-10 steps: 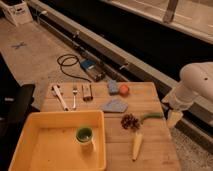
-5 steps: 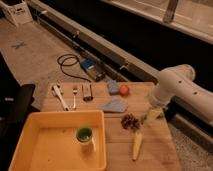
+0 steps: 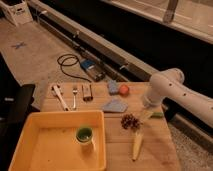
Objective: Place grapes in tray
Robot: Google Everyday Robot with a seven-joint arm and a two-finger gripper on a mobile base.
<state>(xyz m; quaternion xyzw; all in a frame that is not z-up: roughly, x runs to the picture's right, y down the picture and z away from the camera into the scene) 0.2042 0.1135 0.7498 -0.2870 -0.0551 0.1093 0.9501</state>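
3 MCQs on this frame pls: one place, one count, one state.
1. The grapes lie:
A) on the table, right of the tray
B) in the tray
C) on the floor

2. Things standing in the tray:
A) none
B) one
C) three

3. The gripper is:
A) shut on the grapes
B) inside the tray
C) open, just right of the grapes

Key:
1 A: the bunch sits on bare wood beyond the tray's right rim.
2 B: only the green-lined cup is in it.
3 C: it hangs beside the bunch, holding nothing.
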